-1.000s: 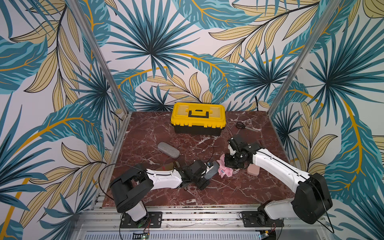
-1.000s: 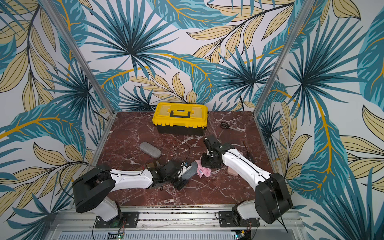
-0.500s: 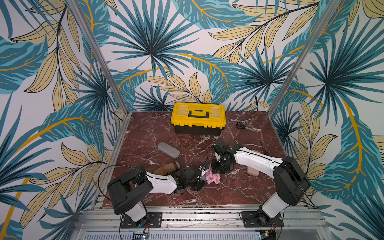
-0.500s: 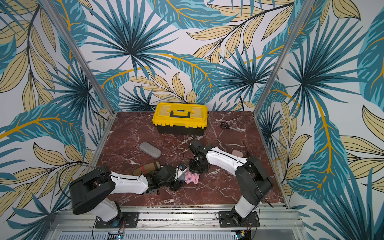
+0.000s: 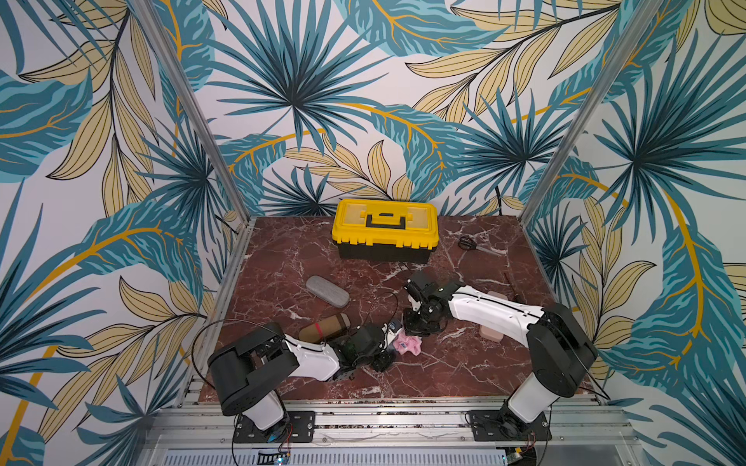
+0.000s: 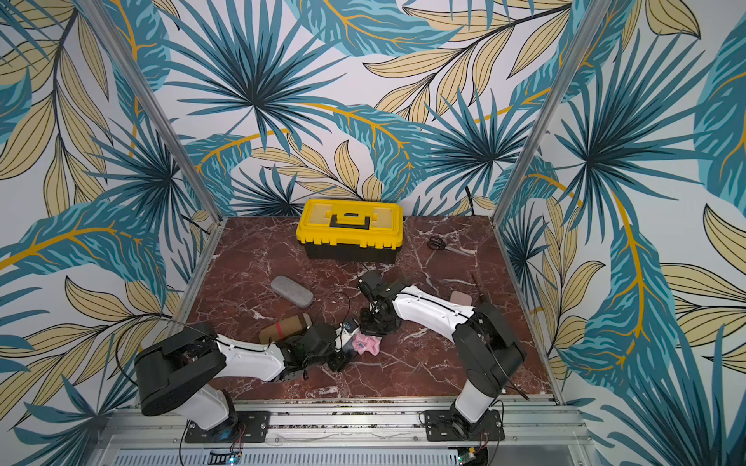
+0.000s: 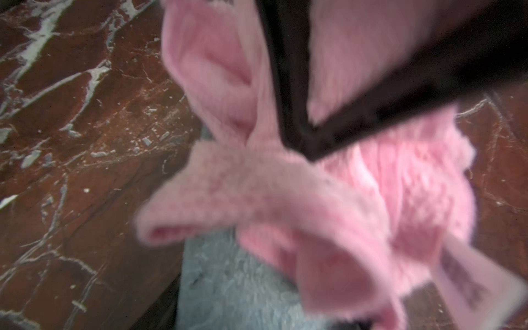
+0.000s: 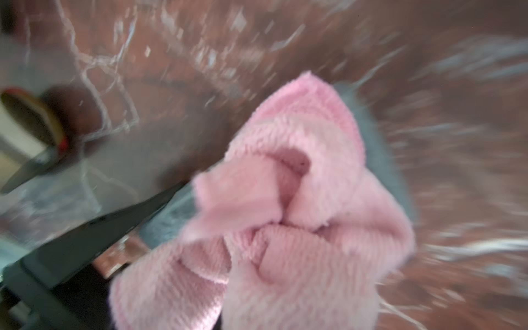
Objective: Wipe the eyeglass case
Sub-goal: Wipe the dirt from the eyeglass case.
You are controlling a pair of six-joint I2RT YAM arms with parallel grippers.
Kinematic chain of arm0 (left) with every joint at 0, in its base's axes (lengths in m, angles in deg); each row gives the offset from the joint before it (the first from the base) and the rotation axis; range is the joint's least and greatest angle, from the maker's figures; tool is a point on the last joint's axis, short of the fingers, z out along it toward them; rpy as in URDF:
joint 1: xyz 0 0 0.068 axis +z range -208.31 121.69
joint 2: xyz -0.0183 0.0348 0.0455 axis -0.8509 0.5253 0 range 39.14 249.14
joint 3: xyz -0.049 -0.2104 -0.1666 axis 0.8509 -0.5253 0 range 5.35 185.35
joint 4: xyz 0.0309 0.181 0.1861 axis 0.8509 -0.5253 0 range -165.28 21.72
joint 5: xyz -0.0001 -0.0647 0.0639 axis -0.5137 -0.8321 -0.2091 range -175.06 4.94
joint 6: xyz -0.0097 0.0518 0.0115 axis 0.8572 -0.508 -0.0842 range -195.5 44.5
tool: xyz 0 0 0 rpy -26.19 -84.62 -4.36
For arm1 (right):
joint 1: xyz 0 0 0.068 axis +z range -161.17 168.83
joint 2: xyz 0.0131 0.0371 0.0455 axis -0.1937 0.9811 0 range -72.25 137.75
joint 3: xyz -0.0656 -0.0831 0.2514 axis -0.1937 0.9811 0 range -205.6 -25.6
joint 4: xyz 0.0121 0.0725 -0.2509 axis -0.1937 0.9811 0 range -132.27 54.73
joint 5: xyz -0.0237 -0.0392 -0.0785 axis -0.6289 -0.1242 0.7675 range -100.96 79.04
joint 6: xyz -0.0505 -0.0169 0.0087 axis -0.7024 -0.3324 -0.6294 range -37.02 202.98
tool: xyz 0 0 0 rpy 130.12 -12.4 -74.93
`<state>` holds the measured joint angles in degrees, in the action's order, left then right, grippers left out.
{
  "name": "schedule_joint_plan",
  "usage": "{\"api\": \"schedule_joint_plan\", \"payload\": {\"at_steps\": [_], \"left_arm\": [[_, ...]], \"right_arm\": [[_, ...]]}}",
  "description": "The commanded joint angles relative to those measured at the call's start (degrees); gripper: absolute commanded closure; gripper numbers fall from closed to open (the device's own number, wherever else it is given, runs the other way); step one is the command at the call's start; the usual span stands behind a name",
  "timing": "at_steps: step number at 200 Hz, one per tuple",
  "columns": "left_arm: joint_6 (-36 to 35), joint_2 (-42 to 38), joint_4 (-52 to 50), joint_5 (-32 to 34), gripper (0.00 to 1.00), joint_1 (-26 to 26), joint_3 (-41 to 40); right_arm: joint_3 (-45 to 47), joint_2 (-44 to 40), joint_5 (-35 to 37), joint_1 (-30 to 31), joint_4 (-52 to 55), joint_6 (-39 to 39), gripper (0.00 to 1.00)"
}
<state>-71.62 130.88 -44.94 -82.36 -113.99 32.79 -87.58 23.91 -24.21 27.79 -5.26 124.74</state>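
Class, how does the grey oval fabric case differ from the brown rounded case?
The grey oval fabric case is plain; the brown rounded case carries a red band. The grey case lies nearer the yellow toolbox, the brown case nearer the left arm. Both lie on the marble table.

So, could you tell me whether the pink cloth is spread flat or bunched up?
Bunched up: the pink cloth shows folds gathered into a wad in the right wrist view.

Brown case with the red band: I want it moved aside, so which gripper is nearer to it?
Left. The left gripper lies just past the brown case's dark end. The right gripper hangs farther out on that same side, fingers down on the pink cloth.
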Motion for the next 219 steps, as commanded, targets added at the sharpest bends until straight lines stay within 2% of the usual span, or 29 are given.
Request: {"api": "schedule_joint_plan", "payload": {"at_steps": [1, 9, 15, 31, 37, 44, 50, 58, 71, 85, 94, 103, 115, 124, 132, 155, 166, 178, 192, 210, 219], "left_arm": [[1.1, 0.3, 4.7, 0.2, 0.63, 0.0, -1.1], [1.1, 0.3, 4.8, 0.2, 0.64, 0.0, -1.4], [1.1, 0.3, 5.2, 0.2, 0.64, -0.1, -1.6], [0.6, 0.5, 6.2, 0.2, 0.65, -0.3, -2.1], [0.5, 0.5, 5.7, 0.2, 0.65, -0.4, -1.9], [0.3, 0.5, 4.9, 0.2, 0.65, -0.4, -1.6], [0.2, 0.5, 4.5, 2.1, 0.65, -0.5, -1.5], [0.0, 0.2, 4.3, 2.4, 0.65, -0.7, -1.4], [-0.1, -0.3, 3.9, 2.5, 0.64, -0.7, -1.5], [-0.4, -0.9, 3.8, 2.9, 0.64, -0.8, -1.8], [-0.5, -1.2, 4.0, 3.2, 0.64, -0.8, -2.1], [-0.5, -1.4, 4.4, 3.4, 0.64, -0.8, -2.4], [-0.6, -1.3, 4.4, 3.3, 0.63, -0.8, -2.3], [-0.7, -1.3, 4.3, 3.2, 0.63, -0.8, -2.5], [-0.7, -1.4, 4.3, 3.3, 0.63, -0.8, -2.5], [-0.8, -1.7, 5.0, 3.0, 0.63, -1.0, -3.1], [-0.9, -1.6, 4.8, 2.9, 0.64, -1.0, -2.9], [-0.8, -1.6, 4.9, 2.8, 0.64, -1.0, -3.0], [-0.9, -1.5, 5.3, 2.6, 0.64, -1.0, -3.0], [-1.0, -1.3, 5.4, 2.4, 0.64, -1.0, -2.8], [-0.8, -1.3, 5.5, 2.4, 0.64, -1.1, -2.8]], "right_arm": [[1.9, 2.6, -7.8, -3.2, -3.7, 1.8, 1.0], [0.7, 3.7, -2.2, -5.4, 1.9, -2.2, 1.0], [-1.1, 4.8, 4.9, -6.8, 7.3, -5.3, 1.0], [-8.0, 8.4, 28.8, -7.5, 19.2, -10.8, 1.0], [-10.0, 9.0, 33.5, -7.2, 21.8, -11.7, 1.0], [-11.9, 8.9, 35.4, -6.7, 24.1, -12.3, 1.0], [-13.1, 8.4, 34.2, -5.9, 24.3, -12.7, 1.0], [-14.0, 7.1, 29.1, -4.9, 23.2, -12.9, 1.0], [-13.7, 5.2, 14.2, -3.6, 18.6, -10.9, 1.0], [-10.6, 3.7, -1.1, -3.2, 10.1, -5.2, 1.0], [-8.2, 3.3, -7.5, -3.2, 3.8, -1.4, 1.0], [-6.2, 3.6, -11.1, -3.1, -1.1, 0.8, 1.0], [-5.8, 5.3, -12.6, -3.5, -1.8, -0.1, 1.0], [-6.5, 6.9, -9.8, -4.6, 2.2, -3.3, 1.0], [-8.0, 8.5, -3.3, -6.3, 8.3, -7.0, 1.0], [-13.1, 10.4, 26.0, -9.8, 21.6, -13.3, 1.0], [-16.6, 10.1, 30.9, -9.3, 25.0, -14.3, 1.0], [-19.2, 9.2, 26.1, -7.5, 25.1, -14.8, 1.0], [-21.0, 9.3, 14.1, -4.7, 23.1, -13.8, 1.0], [-19.4, 9.7, -2.4, -2.8, 13.8, -9.2, 1.0], [-17.5, 10.2, -7.8, -2.9, 8.5, -6.9, 1.0]]}}
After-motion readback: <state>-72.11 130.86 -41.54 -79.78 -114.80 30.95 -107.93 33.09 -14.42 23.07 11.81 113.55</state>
